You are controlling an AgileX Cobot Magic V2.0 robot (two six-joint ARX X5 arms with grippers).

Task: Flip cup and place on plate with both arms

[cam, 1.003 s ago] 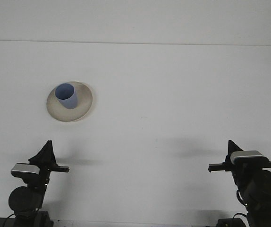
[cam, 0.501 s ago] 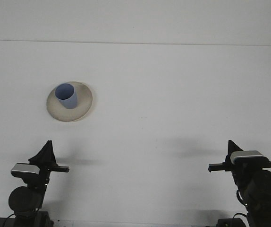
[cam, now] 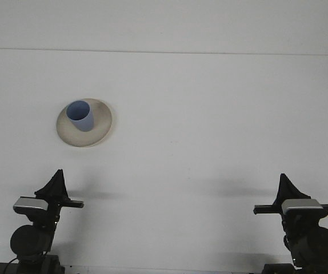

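cup sits on the plate, mouth up

blue cup (cam: 81, 116) stands upright on the beige plate (cam: 99, 132), far left on the white table (cam: 210, 114). left gripper (cam: 55, 184) and right gripper (cam: 284, 186) sit low at the near edge, well apart from it. both are clenched.

Cup: a light blue cup (cam: 80, 115) standing upright, mouth open upward, on the plate's left-of-centre area.
Plate: a round beige plate (cam: 99, 128) lying flat on the white table, left and far side.
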